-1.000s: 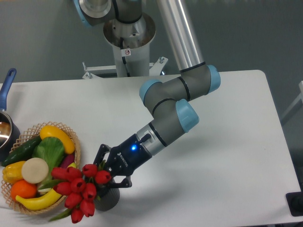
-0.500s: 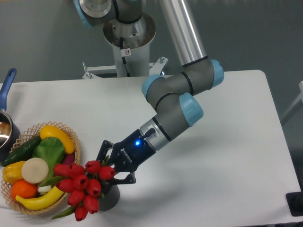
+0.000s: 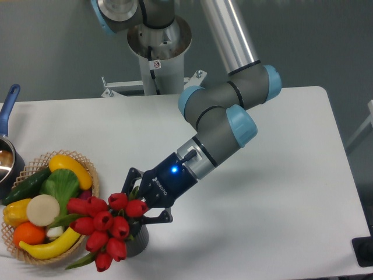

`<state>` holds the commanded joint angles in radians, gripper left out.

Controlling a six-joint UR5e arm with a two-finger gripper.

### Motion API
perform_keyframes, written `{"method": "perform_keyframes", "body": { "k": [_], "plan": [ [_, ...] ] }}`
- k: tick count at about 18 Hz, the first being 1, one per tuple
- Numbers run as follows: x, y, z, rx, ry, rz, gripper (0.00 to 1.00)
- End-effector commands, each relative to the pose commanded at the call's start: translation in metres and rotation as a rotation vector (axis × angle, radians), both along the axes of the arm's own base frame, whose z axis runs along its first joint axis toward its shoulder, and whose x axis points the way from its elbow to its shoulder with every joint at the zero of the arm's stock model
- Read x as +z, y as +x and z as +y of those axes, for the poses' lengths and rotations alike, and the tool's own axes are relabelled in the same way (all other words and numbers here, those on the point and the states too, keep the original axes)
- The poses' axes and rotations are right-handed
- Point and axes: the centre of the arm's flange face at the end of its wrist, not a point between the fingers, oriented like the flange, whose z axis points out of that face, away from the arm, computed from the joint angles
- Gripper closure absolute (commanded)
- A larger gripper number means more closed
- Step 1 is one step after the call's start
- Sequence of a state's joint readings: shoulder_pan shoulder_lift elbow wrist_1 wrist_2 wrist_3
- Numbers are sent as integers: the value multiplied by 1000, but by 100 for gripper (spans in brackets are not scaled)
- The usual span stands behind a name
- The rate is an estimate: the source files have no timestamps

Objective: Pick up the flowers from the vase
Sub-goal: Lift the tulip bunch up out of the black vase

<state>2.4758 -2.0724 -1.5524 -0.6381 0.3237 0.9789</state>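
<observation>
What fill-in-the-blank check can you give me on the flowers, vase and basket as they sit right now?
1. The flowers are the colour ____.
2. The vase stands on the ____ table.
3. The gripper, its jaws at the stems, reaches the bunch from the camera's ____ side.
4. The wicker basket of fruit and vegetables lies to the camera's ____ of the vase.

Missing words: red; white; right; left

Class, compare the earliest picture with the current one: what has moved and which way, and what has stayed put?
The gripper, closed around the flowers, has drawn up and to the right, and the bunch has shifted with it, though it still overlaps the vase. The basket of produce and pot have not moved.
</observation>
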Motion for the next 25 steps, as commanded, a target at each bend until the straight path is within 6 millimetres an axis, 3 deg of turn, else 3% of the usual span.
{"method": "perform_keyframes", "body": {
  "k": [6,8,20,25],
  "plan": [
    [5,1,-1,2,1,-47,78],
    [26,-4,-13,10,35,-62,78],
    [55,-19,-30,25,86,-77,78],
    [81,-35,-38,38,114,-113,78]
  ]
}}
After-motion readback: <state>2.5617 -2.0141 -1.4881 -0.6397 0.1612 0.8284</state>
